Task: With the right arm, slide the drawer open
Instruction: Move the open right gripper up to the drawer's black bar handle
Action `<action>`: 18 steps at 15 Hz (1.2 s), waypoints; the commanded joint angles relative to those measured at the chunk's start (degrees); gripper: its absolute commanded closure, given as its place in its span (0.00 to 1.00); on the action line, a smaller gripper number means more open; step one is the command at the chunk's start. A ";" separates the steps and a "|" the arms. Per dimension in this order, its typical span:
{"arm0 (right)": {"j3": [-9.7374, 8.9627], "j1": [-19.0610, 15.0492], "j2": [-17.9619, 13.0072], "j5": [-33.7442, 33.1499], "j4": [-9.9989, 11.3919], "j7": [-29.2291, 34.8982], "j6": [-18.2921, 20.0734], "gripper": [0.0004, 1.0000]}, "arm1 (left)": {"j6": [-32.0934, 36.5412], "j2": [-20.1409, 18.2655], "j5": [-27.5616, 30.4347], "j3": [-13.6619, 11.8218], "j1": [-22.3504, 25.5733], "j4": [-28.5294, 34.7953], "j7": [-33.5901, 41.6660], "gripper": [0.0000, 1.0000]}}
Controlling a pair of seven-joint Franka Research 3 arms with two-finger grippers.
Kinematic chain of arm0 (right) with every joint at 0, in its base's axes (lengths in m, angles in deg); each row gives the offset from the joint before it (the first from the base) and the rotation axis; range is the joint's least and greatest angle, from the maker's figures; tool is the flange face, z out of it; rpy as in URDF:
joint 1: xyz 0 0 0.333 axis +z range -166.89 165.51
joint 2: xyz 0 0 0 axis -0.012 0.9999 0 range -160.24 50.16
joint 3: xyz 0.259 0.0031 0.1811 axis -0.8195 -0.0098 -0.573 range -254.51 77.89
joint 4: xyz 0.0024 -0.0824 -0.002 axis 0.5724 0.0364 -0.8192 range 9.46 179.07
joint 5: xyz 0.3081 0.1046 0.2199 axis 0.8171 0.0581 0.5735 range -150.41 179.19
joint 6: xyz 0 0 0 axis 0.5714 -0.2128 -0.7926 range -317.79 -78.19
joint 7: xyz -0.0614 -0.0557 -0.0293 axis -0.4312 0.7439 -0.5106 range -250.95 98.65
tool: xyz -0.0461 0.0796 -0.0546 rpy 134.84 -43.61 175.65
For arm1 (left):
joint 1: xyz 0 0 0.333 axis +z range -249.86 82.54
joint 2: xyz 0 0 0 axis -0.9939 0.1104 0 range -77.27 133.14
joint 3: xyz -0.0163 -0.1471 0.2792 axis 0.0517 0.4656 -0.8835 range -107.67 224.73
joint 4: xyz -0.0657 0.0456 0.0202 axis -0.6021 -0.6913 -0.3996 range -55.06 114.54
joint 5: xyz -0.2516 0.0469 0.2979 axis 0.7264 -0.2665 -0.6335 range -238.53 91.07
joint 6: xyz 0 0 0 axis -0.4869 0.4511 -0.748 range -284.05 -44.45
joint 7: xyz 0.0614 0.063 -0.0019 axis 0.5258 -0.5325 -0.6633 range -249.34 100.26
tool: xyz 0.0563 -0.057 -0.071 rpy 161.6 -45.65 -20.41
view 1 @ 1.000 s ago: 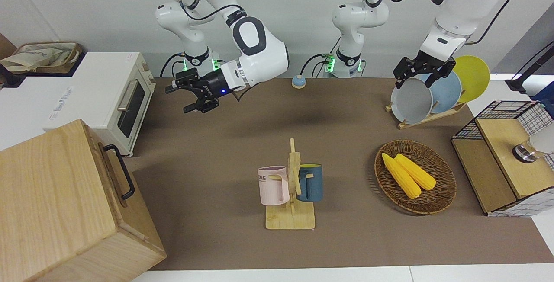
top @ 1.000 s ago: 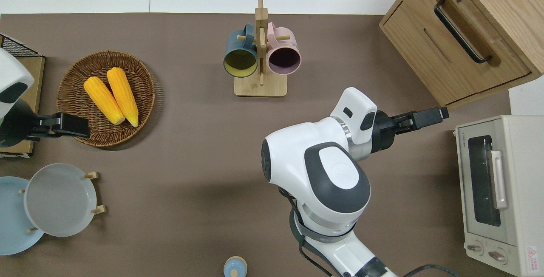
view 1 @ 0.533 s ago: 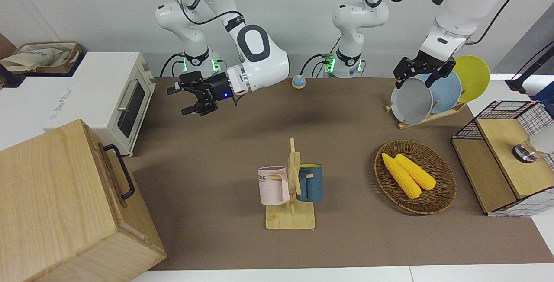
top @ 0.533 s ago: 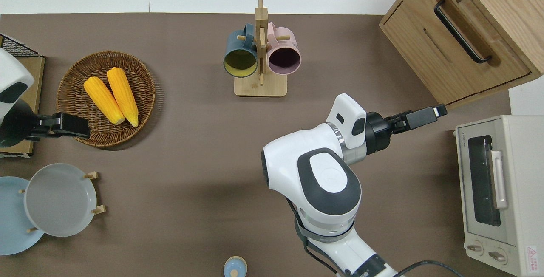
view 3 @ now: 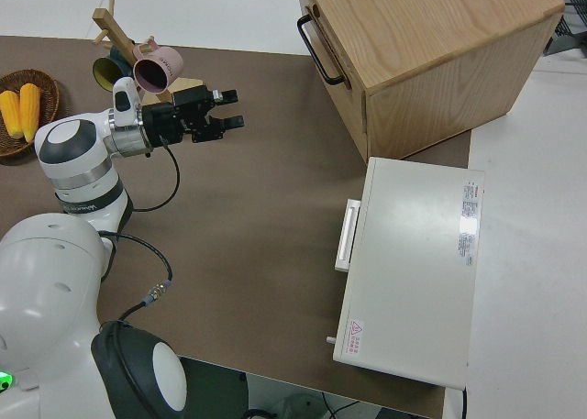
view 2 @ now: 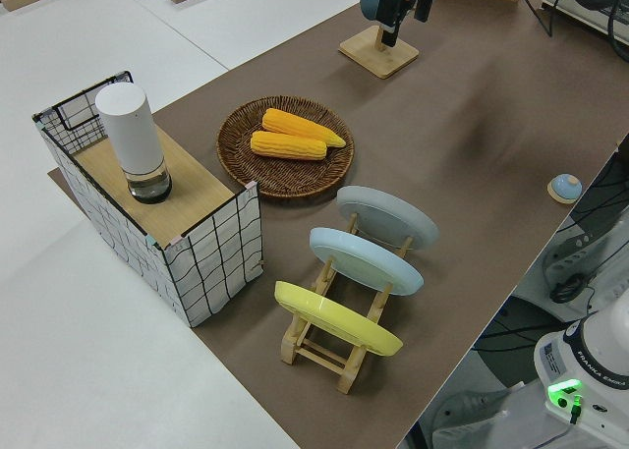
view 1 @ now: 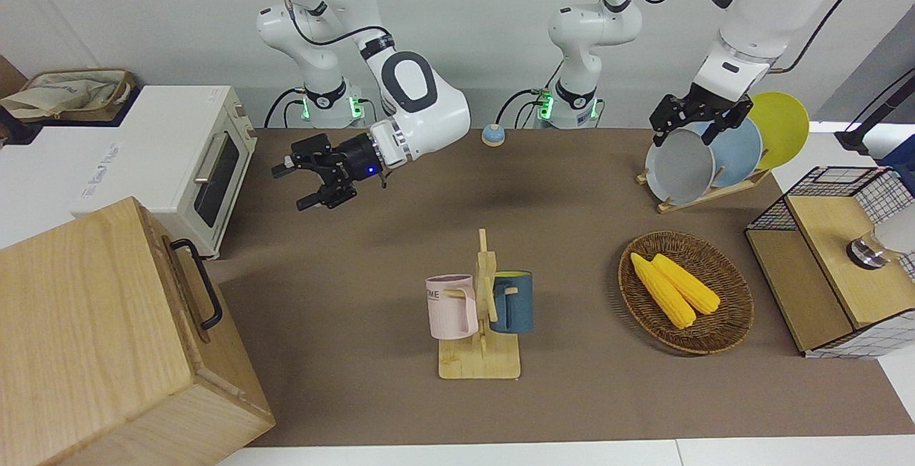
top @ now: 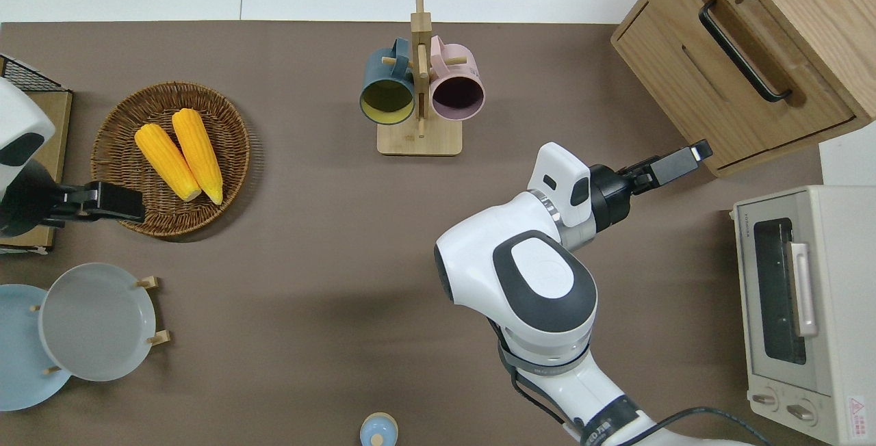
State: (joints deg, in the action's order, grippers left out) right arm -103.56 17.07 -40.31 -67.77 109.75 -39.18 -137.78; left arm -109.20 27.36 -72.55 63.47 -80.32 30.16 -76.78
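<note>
While the drawer (top: pixel 736 80) sits shut in the wood box (view 1: pixel 93 337), right next to the oven (top: pixel 801 309) on the side farther from the robots, no step is done.

Right gripper (top: pixel 674 162): fingers spread, empty, over bare mat between oven and box. It has swung from the oven toward the box corner.

Left arm: parked.

Risk: a sideways approach could clip that corner or miss the handle (top: pixel 742 53).
</note>
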 commanded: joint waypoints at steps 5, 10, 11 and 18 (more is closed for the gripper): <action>-0.49 -2.73 -0.49 -7.13 6.04 1.79 -3.89 0.03 | 0.65 -0.66 -0.65 -0.28 -0.26 0.28 0.39 0.00; -0.22 -2.82 -0.49 -8.28 5.87 0.91 -3.28 0.03 | 0.74 -0.57 -0.65 -0.28 -0.26 0.28 0.39 0.00; -0.22 -2.82 -0.49 -8.45 5.87 0.91 -3.28 0.03 | 0.65 -0.57 -0.65 -0.28 -0.26 0.28 0.39 0.00; 1.53 -3.00 -0.49 -10.30 5.87 0.12 -4.24 0.03 | 0.65 -0.57 -0.65 -0.28 -0.26 0.28 0.39 0.00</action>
State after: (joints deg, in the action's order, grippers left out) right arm -102.29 15.17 -40.19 -75.32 114.60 -38.60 -140.48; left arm -109.20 27.36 -72.55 63.47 -80.32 30.16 -76.78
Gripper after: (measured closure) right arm 0.026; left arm 0.009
